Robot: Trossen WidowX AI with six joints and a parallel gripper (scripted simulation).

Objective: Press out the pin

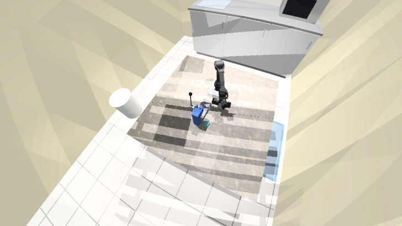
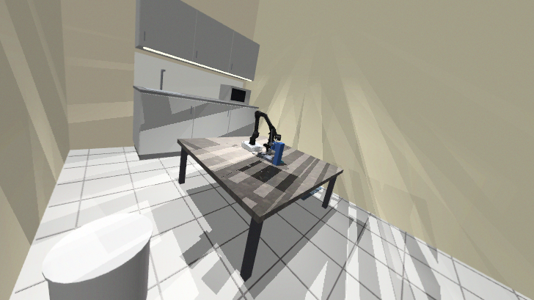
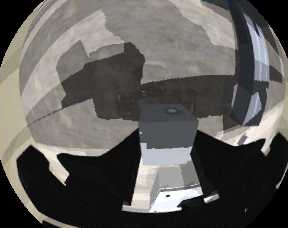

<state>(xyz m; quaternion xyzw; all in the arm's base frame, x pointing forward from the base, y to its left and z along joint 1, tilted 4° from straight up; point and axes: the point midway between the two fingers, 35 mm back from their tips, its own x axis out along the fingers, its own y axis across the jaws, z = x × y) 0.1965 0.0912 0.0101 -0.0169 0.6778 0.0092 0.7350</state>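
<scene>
Block grasp – pre-lift

Grey rectangular block [image 3: 168,131] clamped betw. black parallel-jaw gripper's [image 3: 167,145] fingers, beside the press, not on bed. Step: pickup, by my read. Next: lift straight, carry level to blue upright press [image 1: 197,115] [image 2: 278,153] – pin under punch.

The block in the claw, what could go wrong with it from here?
The block sits between the fingertips of the claw, so it might slip or twist once lifted, leaving its pin off line. The press stands close by, so a low swing could knock it. Its upright lever might also get bumped.
</scene>
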